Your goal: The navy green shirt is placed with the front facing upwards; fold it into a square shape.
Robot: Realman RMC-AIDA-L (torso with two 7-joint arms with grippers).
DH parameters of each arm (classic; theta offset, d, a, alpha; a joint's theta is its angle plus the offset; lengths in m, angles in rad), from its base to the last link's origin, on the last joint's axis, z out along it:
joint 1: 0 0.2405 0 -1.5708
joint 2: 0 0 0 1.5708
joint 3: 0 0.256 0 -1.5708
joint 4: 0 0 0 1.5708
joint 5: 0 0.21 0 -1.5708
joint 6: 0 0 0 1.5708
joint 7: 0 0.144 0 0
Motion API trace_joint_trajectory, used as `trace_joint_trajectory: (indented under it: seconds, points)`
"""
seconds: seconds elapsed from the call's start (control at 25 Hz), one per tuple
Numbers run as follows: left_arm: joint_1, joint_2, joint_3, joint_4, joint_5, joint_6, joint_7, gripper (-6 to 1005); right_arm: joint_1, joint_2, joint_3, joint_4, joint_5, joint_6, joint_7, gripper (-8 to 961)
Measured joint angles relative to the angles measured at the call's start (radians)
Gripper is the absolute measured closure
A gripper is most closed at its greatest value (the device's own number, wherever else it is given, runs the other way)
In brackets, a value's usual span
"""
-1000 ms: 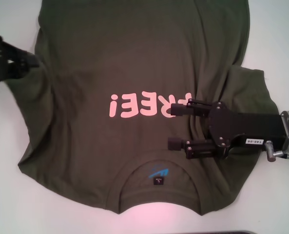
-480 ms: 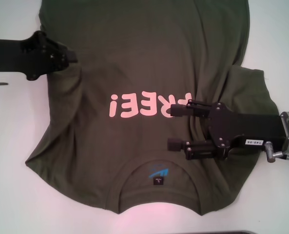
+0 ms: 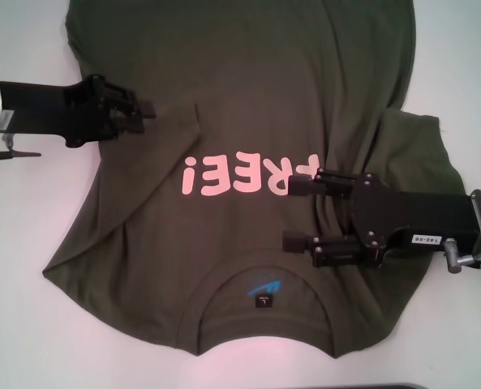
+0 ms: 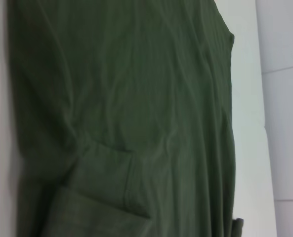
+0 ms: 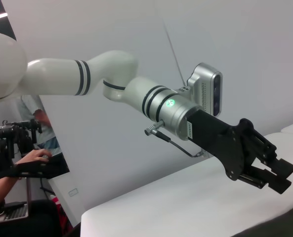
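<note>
While looking down from the head, seeing the navy green shirt (image 3: 248,73) lying front-up on the white surface (image 3: 29,324), covering most of it and leaving bare strips along both sides. Nearest the robot, showing the ribbed round collar (image 3: 264,344) with a small dark label (image 3: 264,301) and a blue mark inside the neck.

Just beyond the collar, reaching in from the right: the right end effector (image 3: 295,212), released, fingers spread well apart, hovering over or resting on the chest cloth, one finger tip sitting beside the end of the pink letters (image 3: 232,176). Reading upside down from the head, those letters.

Farther out, coming in from the left: the left end effector (image 3: 147,111), fingers just starting to part over the shirt's left side; not possible to tell whether pinching any cloth. Folding inward there, the shirt's left edge, with the sleeve (image 4: 106,182) doubling over the body in the left wrist view.

Beyond the surface, in the right wrist view, rising behind the left end effector (image 5: 279,175): a plain pale wall (image 5: 235,49). Sitting at the far side of the room, a person (image 5: 8,182), hand resting on dark equipment.
</note>
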State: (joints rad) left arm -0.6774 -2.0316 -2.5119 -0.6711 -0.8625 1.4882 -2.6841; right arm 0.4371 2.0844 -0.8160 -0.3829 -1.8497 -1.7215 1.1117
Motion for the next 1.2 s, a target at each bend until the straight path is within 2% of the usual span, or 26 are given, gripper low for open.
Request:
trace_joint_trajectory:
  seconds: [0.2, 0.36, 0.52, 0.68, 0.72, 0.92, 1.2]
  points:
    - [-0.011, 0.001, 0.0, -0.002, -0.014, 0.03, 0.007, 718, 0.004, 0.0, 0.0, -0.001, 0.0, 0.011, 0.0, 65]
    - [-0.003, 0.019, 0.002, -0.011, -0.026, 0.052, 0.028, 643, 0.004, 0.0, 0.0, -0.001, 0.0, 0.013, 0.0, 65]
    - [0.04, 0.04, -0.003, -0.051, -0.026, 0.061, 0.08, 549, -0.001, -0.001, 0.0, -0.011, 0.003, 0.007, 0.001, 65]
    - [0.084, 0.045, -0.004, -0.098, -0.026, 0.063, 0.114, 395, -0.003, -0.004, 0.0, -0.015, 0.001, 0.007, 0.002, 65]
    - [0.092, 0.045, -0.005, -0.105, -0.026, 0.061, 0.121, 391, -0.003, -0.008, 0.0, -0.016, 0.0, 0.007, 0.002, 65]
    - [0.121, 0.03, -0.007, -0.132, -0.026, 0.05, 0.169, 386, -0.009, -0.017, 0.006, -0.017, 0.003, 0.007, 0.002, 65]
    - [0.135, -0.029, 0.005, -0.147, -0.016, 0.009, 0.272, 387, -0.017, -0.023, 0.024, -0.04, -0.002, 0.016, 0.045, 65]
